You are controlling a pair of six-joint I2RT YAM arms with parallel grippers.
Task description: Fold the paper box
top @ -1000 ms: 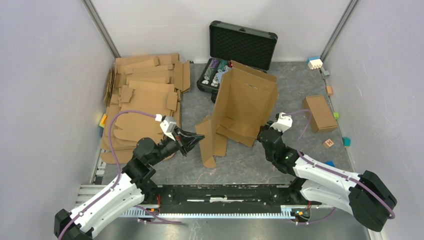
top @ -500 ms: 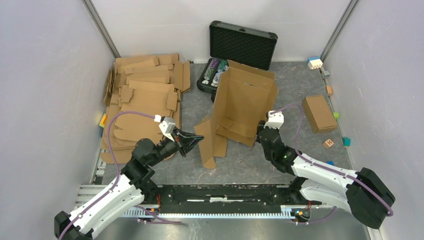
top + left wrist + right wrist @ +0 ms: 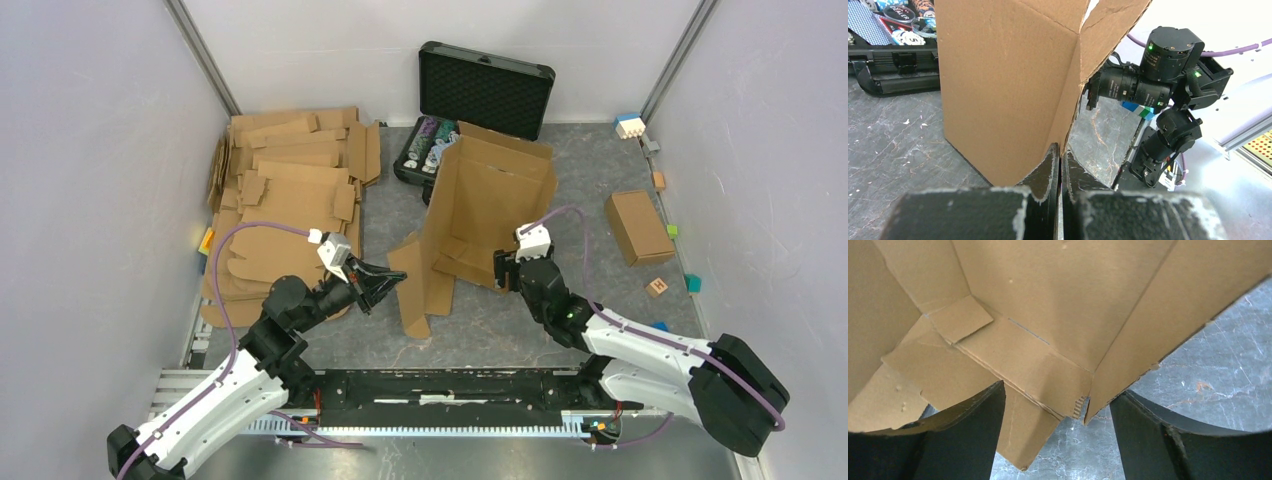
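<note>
The paper box (image 3: pixel 490 205) stands half-formed in the middle of the table, a tall brown cardboard panel with side walls and loose flaps at its foot. My left gripper (image 3: pixel 398 282) is shut on the edge of its left flap (image 3: pixel 415 285). In the left wrist view that gripper (image 3: pixel 1061 150) pinches the thin cardboard edge of the box (image 3: pixel 1008 75). My right gripper (image 3: pixel 503 270) stands open at the box's near right corner. In the right wrist view the box (image 3: pixel 1048 300) has its corner between the spread fingers of the gripper (image 3: pixel 1058 392), which do not clamp it.
A stack of flat cardboard sheets (image 3: pixel 290 190) lies at the left. An open black case (image 3: pixel 470 100) with poker chips stands behind the box. A small brown box (image 3: pixel 637 226), coloured blocks (image 3: pixel 657 287) and a white block (image 3: pixel 629 126) lie at the right.
My right gripper has opened at the box's near right corner. The left gripper has kept its hold and place.
</note>
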